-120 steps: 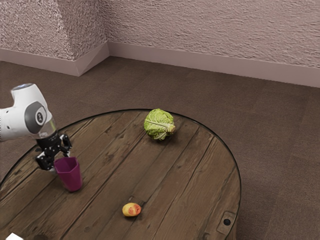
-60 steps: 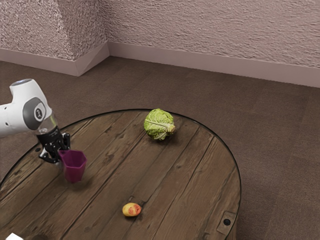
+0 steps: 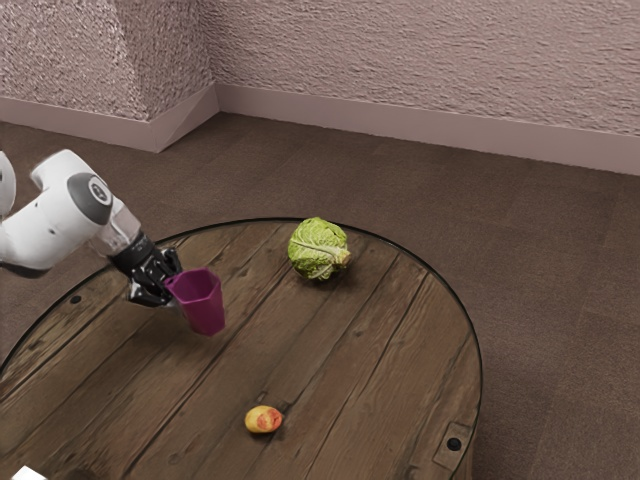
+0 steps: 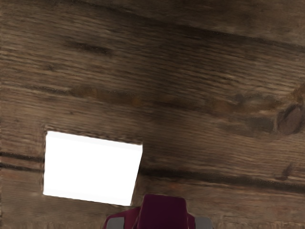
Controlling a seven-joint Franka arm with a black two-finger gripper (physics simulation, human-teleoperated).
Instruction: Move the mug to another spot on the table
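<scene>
The mug is a magenta cup, tilted and held a little above the round wooden table, toward the exterior view's left. My black gripper is shut on its handle on the side nearer the arm. In the wrist view the mug shows as a dark red shape just under the hand, over the table's planks.
A green cabbage sits near the table's far edge. A small yellow-red apple lies near the front. A white flat patch lies on the wood below the hand, and a white corner shows at the table's front left.
My gripper has carried the mug up and toward the exterior view's right, away from the table's left edge and closer to the cabbage. The mug now tilts more.
</scene>
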